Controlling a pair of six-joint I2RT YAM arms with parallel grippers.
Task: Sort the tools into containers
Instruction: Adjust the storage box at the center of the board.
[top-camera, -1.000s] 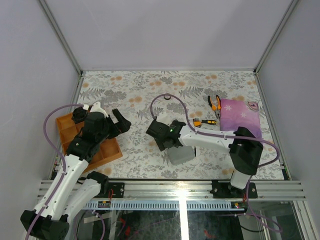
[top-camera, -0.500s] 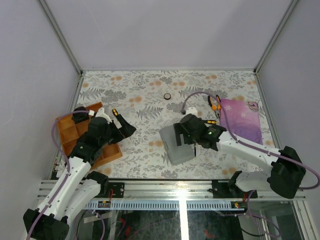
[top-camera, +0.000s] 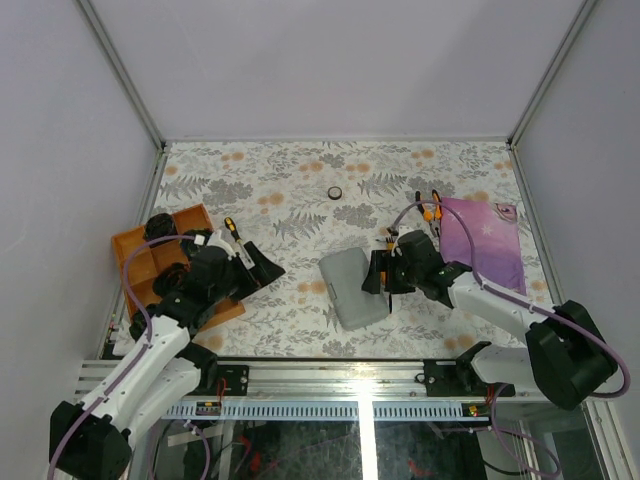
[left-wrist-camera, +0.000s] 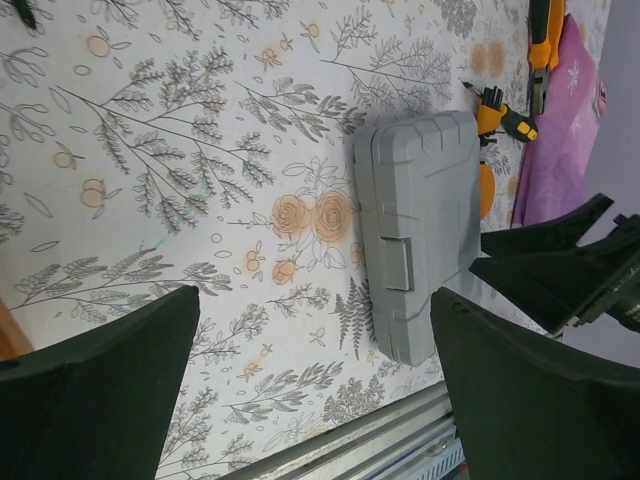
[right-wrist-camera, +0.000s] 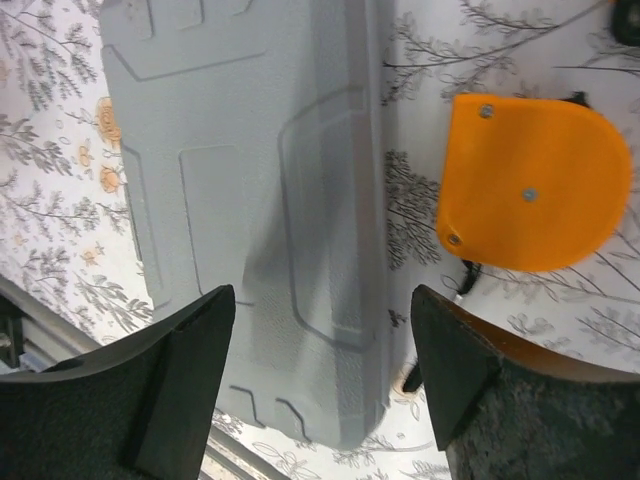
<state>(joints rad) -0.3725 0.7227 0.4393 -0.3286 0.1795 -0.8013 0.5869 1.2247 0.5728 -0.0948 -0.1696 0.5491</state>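
- left gripper (top-camera: 268, 268): released, jaws wide, nothing between them; hangs above the floral table (top-camera: 250, 180) at 9 o'clock of the grey case (top-camera: 353, 288)
- right gripper (top-camera: 376, 272): released, jaws spread over the case's 3 o'clock edge, grasping nothing
- grey case: closed, lying flat
- orange tape measure (right-wrist-camera: 535, 195): just beside the case at 3 o'clock, apart
- pliers (top-camera: 430, 208): 2 o'clock, at the purple cloth's (top-camera: 483, 240) edge
- tape ring (top-camera: 335, 192): 12 o'clock, well apart
- black-and-yellow screwdriver (top-camera: 231, 228): 10 o'clock, near the orange tray (top-camera: 140, 255)

Open table (top-camera: 290, 200) is left behind and left of the grey case (top-camera: 353, 288); its right side is crowded by the tape measure (right-wrist-camera: 535, 195) and right gripper (top-camera: 378, 275).
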